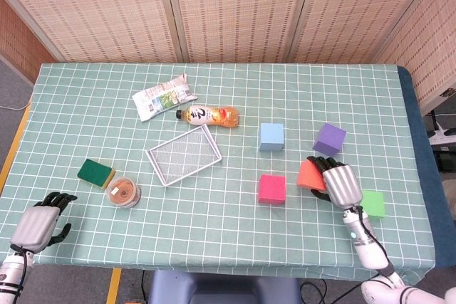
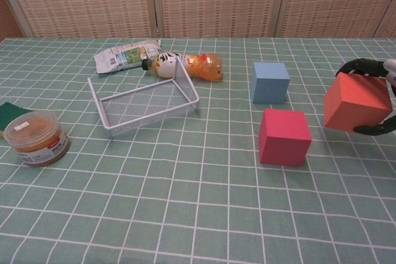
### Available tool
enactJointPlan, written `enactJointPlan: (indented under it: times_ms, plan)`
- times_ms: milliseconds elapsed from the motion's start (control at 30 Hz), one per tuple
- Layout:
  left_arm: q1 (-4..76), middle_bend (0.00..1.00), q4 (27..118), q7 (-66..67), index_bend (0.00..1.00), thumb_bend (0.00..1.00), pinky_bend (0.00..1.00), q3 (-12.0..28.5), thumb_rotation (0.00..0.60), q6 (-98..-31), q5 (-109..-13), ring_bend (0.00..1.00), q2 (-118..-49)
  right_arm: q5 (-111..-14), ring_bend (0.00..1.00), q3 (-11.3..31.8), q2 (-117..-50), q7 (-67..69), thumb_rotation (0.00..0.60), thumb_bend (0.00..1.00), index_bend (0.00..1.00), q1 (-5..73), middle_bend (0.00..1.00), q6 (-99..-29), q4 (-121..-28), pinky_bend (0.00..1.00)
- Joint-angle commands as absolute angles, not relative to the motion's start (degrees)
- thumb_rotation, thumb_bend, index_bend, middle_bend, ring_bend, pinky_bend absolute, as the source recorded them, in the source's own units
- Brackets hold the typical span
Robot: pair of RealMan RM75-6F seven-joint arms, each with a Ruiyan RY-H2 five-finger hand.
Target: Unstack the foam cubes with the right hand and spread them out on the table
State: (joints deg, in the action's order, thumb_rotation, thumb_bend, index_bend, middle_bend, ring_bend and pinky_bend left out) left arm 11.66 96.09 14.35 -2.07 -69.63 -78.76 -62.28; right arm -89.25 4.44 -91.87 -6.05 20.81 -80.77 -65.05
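From the head view, the right hand grips the orange cube, fingers wrapped over it, the cube clear of the pink cube to its left. The blue cube and purple cube sit farther back, and the green cube lies just right of the hand. The left hand rests at the near left table edge with fingers loosely apart, holding nothing. A mesh tray, bottle, packet, sponge and round tub occupy the left half of the checked table. In the chest view, the orange cube appears lifted and tilted, dark fingers hooked over its top and another below, though whether it fully clears the cloth is hard to judge.
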Motion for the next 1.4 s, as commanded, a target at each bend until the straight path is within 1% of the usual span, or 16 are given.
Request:
enactJointPlan:
  times_ms: [33,167,233,333,467,567,633,667,700,767,867,1000,1100,1233,1300,1400]
  plan:
    - [11.8,0.21,96.2,14.8,0.23,0.42,0.40,-2.1,0.600,-69.4,-78.6,0.15,-62.4,-94.6,0.52,-1.3,-83.2,-6.8,0.600,0.02,0.54,16.8,0.49,-84.7,-75.9,0.69]
    - [11.9,0.21,96.4,15.2,0.23,0.42,0.40,-2.3,0.600,-69.1,-78.6,0.15,-62.4,-96.8,0.52,-4.3,-79.9,-6.3,0.600,0.02,0.52,16.3,0.49,-83.4,-78.7,0.70]
    - [11.9,0.21,96.5,15.1,0.23,0.42,0.40,-2.4,0.600,-69.0,-78.7,0.15,-62.3,-95.9,0.51,-6.1,-77.5,-6.2,0.600,0.02,0.48,16.4,0.49,-79.7,-81.1,0.70]
    - [11.8,0.21,96.5,14.9,0.23,0.42,0.40,-2.3,0.600,-69.2,-78.6,0.15,-62.2,-94.4,0.49,-6.7,-75.3,-8.2,0.600,0.02,0.42,16.6,0.49,-76.3,-83.8,0.69]
    - [11.8,0.21,96.5,14.8,0.23,0.42,0.40,-2.1,0.600,-69.5,-78.4,0.15,-62.2,-92.8,0.42,-6.9,-74.2,-10.8,0.600,0.02,0.36,16.4,0.47,-74.0,-85.2,0.62]
    - [11.8,0.21,96.4,14.8,0.23,0.42,0.40,-2.1,0.600,-69.5,-78.3,0.15,-62.2,-92.4,0.34,-7.0,-73.7,-10.9,0.600,0.02,0.29,16.6,0.39,-73.0,-85.7,0.53]
    - [11.7,0.21,96.5,14.8,0.23,0.42,0.40,-2.1,0.600,-69.5,-78.4,0.15,-62.2,-91.8,0.22,-7.2,-73.1,-10.7,0.600,0.02,0.18,16.9,0.27,-71.5,-86.4,0.40]
    - [11.8,0.21,96.5,14.8,0.23,0.42,0.40,-2.2,0.600,-69.5,-78.4,0.15,-62.2,-91.3,0.12,-7.3,-72.6,-10.6,0.600,0.02,0.09,17.1,0.17,-70.4,-86.9,0.29]
    - [11.8,0.21,96.5,14.9,0.23,0.42,0.40,-2.2,0.600,-69.4,-78.4,0.15,-62.2,-90.9,0.05,-7.5,-72.0,-10.3,0.600,0.02,0.02,17.5,0.09,-69.0,-87.5,0.22]
    - [11.9,0.21,96.5,15.0,0.23,0.42,0.40,-2.3,0.600,-69.3,-78.4,0.15,-62.2,-91.6,0.00,-8.2,-70.1,-7.8,0.600,0.02,0.00,18.0,0.02,-67.8,-89.0,0.15]
    - [11.9,0.21,96.5,15.0,0.23,0.42,0.40,-2.3,0.600,-69.2,-78.4,0.15,-62.2,-94.2,0.00,-8.6,-69.1,-3.8,0.600,0.02,0.00,17.8,0.00,-69.8,-89.0,0.09]
    - [11.9,0.21,96.4,14.9,0.23,0.42,0.40,-2.3,0.600,-69.3,-78.5,0.15,-62.2,-96.6,0.00,-7.9,-68.9,-0.1,0.600,0.02,0.00,16.1,0.00,-75.5,-87.6,0.07]
    - [11.8,0.21,96.5,14.9,0.23,0.42,0.40,-2.3,0.600,-69.4,-78.6,0.15,-62.2,-96.4,0.00,-4.9,-71.2,-0.3,0.600,0.02,0.00,13.1,0.00,-83.7,-84.6,0.06]
    - [11.8,0.21,96.4,14.9,0.23,0.42,0.40,-2.4,0.600,-69.5,-78.8,0.15,-62.3,-94.1,0.00,0.7,-76.5,-0.8,0.600,0.02,0.00,9.3,0.00,-94.4,-76.2,0.06]
    - [11.9,0.21,96.3,15.1,0.23,0.42,0.40,-2.4,0.600,-69.3,-78.7,0.15,-62.4,-91.5,0.00,2.7,-77.9,-0.4,0.600,0.02,0.00,8.4,0.00,-95.7,-75.0,0.06]
    - [12.1,0.21,96.3,15.5,0.23,0.42,0.40,-2.3,0.600,-69.0,-78.4,0.15,-62.5,-91.4,0.00,3.1,-76.7,2.8,0.600,0.02,0.00,8.3,0.00,-95.8,-75.8,0.05]
